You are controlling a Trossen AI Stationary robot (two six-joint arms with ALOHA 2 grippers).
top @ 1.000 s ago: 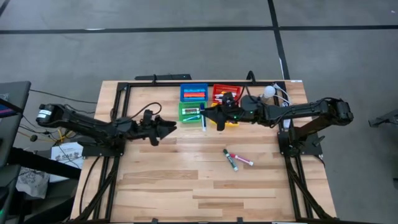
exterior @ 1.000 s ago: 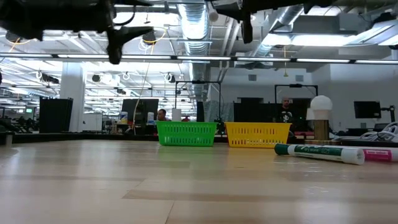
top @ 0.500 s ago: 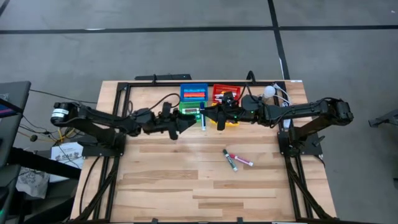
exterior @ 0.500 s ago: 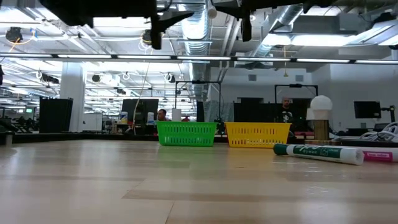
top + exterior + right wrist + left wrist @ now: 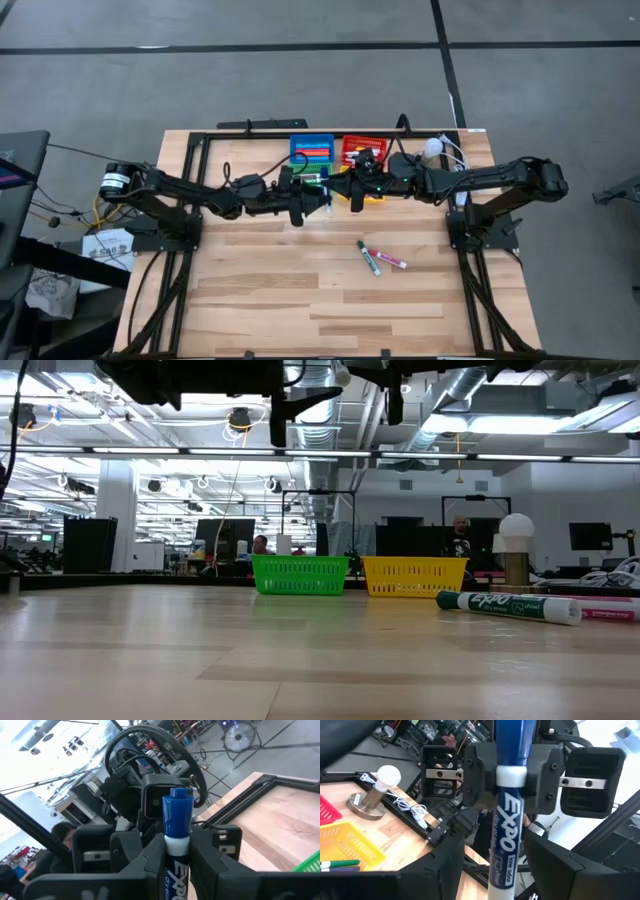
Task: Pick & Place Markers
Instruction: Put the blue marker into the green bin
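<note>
You're mid-handover. The right gripper (image 5: 345,187) is clamped on a white-bodied marker with a blue cap (image 5: 510,815), held in the air just in front of the bins. The left gripper (image 5: 318,197) has its fingers spread wide, one either side of the marker's barrel, gripping nothing yet.

Done, as far as I can see: markers already lie in the blue plastic bin (image 5: 312,148), red plastic bin (image 5: 360,146), green plastic bin (image 5: 299,574) and yellow plastic bin (image 5: 415,575).

Left: a green-capped marker (image 5: 370,258) and a pink-capped marker (image 5: 387,259) lying touching on the wooden table (image 5: 280,290), plus the blue one.

Versus a second ago: the left arm has swung in from well left to meet the right gripper; the right hasn't moved.
</note>
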